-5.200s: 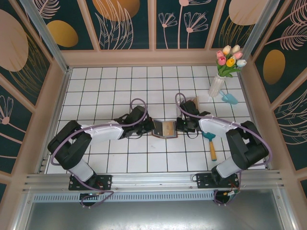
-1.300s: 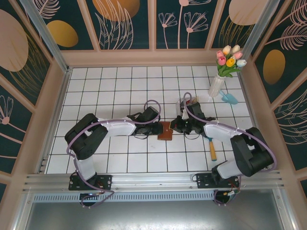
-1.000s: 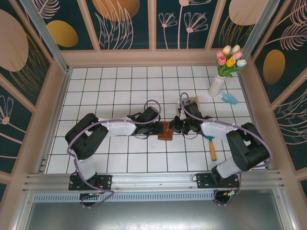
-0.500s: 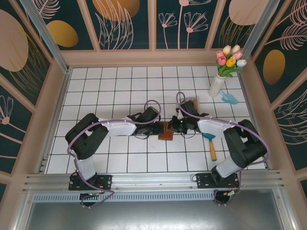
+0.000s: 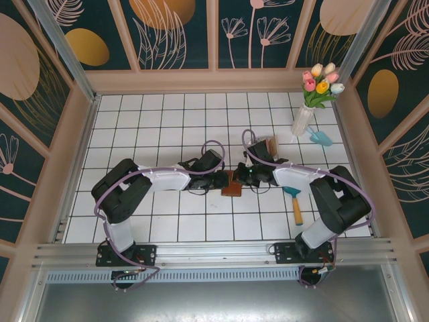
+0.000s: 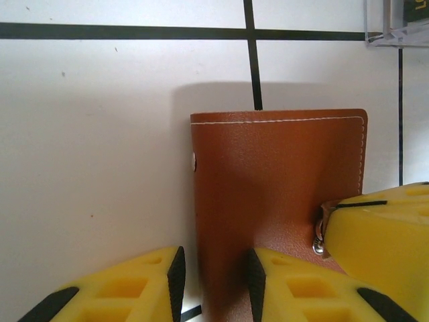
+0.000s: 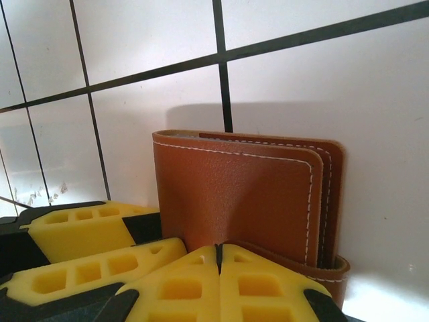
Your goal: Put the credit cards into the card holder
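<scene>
You look down on a white tiled floor (image 5: 147, 121) with black lines. Dark teal wall panels (image 5: 175, 37) with tan leaves and flowers enclose it; an aluminium rail (image 5: 214, 251) crosses the near edge.

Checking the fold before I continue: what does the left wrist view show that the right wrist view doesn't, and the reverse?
Left wrist, not right wrist: the card holder as a flat cover from above, the left fingers spread at its near edge, and a clear tray corner. Right wrist, not left wrist: the layered, stitched edges of the fold, with the right fingers shut together. Both: the brown card holder folded on the white tiles, with yellow fingers at it.
</scene>
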`<state>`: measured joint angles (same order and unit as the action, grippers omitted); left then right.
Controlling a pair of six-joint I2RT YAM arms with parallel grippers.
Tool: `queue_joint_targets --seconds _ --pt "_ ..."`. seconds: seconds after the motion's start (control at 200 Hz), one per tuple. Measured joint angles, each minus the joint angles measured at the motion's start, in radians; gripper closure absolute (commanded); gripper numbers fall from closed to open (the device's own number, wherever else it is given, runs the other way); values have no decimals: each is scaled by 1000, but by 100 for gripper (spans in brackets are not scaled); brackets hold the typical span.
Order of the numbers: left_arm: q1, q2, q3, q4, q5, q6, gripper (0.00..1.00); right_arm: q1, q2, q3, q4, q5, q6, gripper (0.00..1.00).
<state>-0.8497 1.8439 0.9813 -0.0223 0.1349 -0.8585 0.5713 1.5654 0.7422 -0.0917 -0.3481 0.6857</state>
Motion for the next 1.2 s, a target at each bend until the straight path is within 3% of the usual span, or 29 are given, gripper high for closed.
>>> queue_joint_targets --seconds 1.201 --pt "-1 1 0 4 4 -4 68 34 0 35 -86 48 -19 100"
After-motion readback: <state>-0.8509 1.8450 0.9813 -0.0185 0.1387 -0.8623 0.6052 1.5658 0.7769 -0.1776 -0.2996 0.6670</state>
